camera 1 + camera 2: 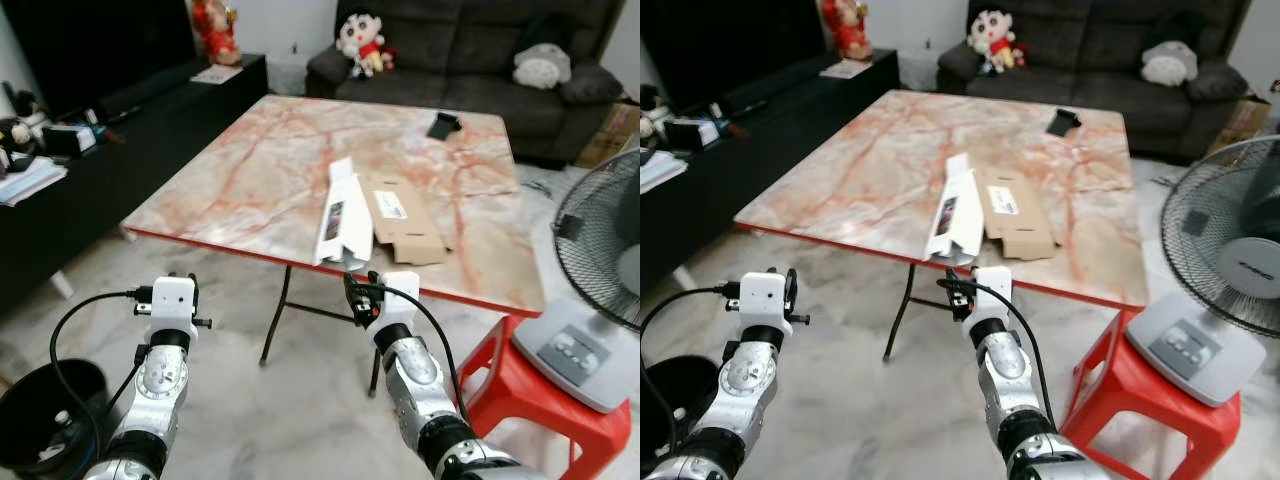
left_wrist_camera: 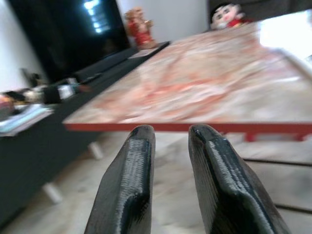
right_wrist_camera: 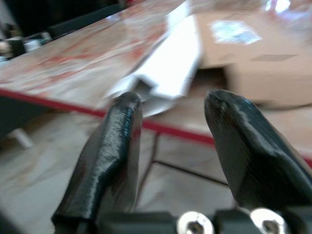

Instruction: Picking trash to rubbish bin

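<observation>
A long white box (image 1: 340, 212) lies on the marble table (image 1: 250, 170), its near end sticking out over the red front edge. A flattened brown cardboard piece (image 1: 405, 220) rests beside it on the right. My right gripper (image 3: 170, 100) is open just above and in front of the table edge, its fingers aimed at the white box's (image 3: 170, 68) overhanging end, apart from it. My left gripper (image 2: 170, 131) is held in front of the table's near left corner, fingers a narrow gap apart with nothing between them. A black rubbish bin (image 1: 40, 410) stands on the floor at my lower left.
A standing fan (image 1: 600, 240) sits on a red stool (image 1: 540, 390) to the right of the table. A black low cabinet (image 1: 100, 150) runs along the left. A dark sofa (image 1: 470, 50) is behind the table. A small black object (image 1: 442, 125) lies at the table's far side.
</observation>
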Robot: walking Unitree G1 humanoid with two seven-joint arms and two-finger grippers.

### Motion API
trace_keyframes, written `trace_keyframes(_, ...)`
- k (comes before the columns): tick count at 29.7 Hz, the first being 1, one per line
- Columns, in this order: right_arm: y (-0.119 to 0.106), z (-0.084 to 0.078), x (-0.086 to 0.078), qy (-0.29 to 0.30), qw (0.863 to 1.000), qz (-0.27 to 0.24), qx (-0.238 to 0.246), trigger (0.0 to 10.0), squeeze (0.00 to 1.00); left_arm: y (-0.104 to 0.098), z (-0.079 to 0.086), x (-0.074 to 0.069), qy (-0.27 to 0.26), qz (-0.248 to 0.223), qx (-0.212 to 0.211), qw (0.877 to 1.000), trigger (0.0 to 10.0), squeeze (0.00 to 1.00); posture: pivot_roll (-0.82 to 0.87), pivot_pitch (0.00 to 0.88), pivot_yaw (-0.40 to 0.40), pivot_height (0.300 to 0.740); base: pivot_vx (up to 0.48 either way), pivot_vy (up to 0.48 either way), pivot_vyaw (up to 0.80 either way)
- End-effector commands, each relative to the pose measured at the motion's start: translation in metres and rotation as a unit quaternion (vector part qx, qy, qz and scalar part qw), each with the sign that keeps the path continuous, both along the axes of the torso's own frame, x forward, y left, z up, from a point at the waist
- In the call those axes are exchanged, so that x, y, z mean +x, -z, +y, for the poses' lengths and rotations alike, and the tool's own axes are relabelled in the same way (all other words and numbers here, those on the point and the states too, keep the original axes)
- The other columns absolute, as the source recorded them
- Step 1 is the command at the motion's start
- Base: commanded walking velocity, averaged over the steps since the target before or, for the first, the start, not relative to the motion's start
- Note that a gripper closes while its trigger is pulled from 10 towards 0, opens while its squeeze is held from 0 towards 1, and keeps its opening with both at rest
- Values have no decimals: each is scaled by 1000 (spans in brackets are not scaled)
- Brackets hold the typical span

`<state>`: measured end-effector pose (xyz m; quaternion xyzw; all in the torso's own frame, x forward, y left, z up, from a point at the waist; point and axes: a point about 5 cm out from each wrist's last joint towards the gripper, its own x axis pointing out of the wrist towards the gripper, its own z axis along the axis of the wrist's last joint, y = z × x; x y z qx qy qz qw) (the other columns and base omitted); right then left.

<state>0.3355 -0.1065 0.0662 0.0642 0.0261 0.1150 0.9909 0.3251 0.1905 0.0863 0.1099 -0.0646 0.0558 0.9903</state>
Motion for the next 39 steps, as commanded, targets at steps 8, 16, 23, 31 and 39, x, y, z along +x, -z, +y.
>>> trace_keyframes(8, -6, 10, 3, -9, 1000, -6, 10, 10000, 0, -5, 8, 2, -5, -4, 10, 1000, 10000, 0, 36, 0, -16, 740, 296, 0, 0)
trace_keyframes(16, -6, 12, 3, -20, 1000, -10, 4, 10000, 0, -7, 7, 3, -3, -7, 9, 1000, 10000, 0, 33, 0, -15, 740, 294, 0, 0)
trace_keyframes(23, -6, 12, 3, -16, 1000, -8, 10, 10000, 0, -7, 6, 3, -3, -8, 9, 1000, 10000, 0, 36, 0, -17, 740, 295, 0, 457)
trace_keyframes(31, -6, 12, 3, -17, 1000, -6, 9, 10000, 0, -8, 6, 3, -2, -9, 9, 1000, 10000, 0, 35, 0, -17, 740, 294, 0, 0)
trace_keyframes(39, -7, 12, 3, -16, 1000, -4, 21, 10000, 0, -11, 6, 4, 2, -14, 10, 1000, 10000, 0, 36, 0, -16, 740, 293, 0, 0)
